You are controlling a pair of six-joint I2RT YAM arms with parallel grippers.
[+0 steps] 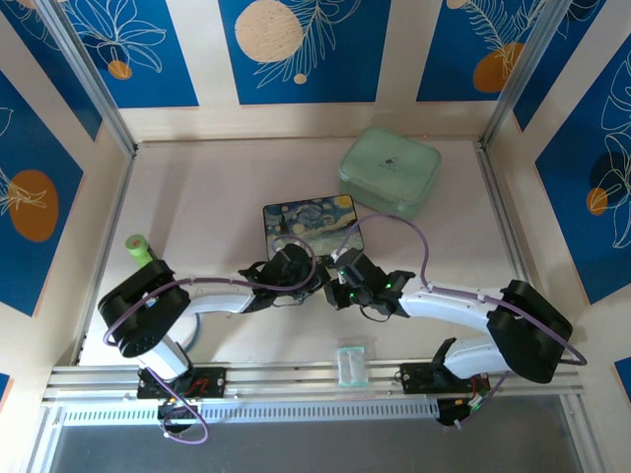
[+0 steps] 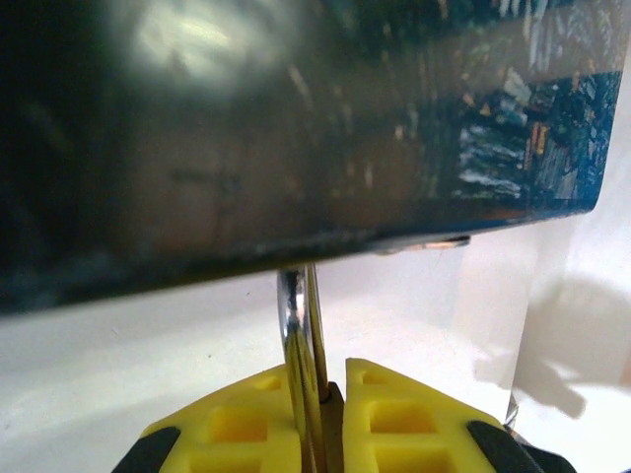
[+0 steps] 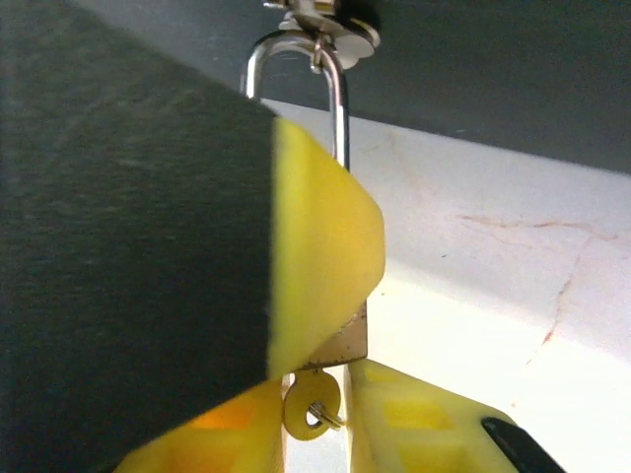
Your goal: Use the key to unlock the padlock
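**Padlock pinched left, key at its base right**

The top view shows both arms meeting at the box's near edge, the lock hidden there. The left wrist view shows the padlock edge-on, a thin silver shackle rising out of the left gripper, whose jaws are clamped on it. The right wrist view shows the shackle hooked through the latch, the brass body behind the left pad. The key sits under that body, its round head between the right gripper's part-open jaws.
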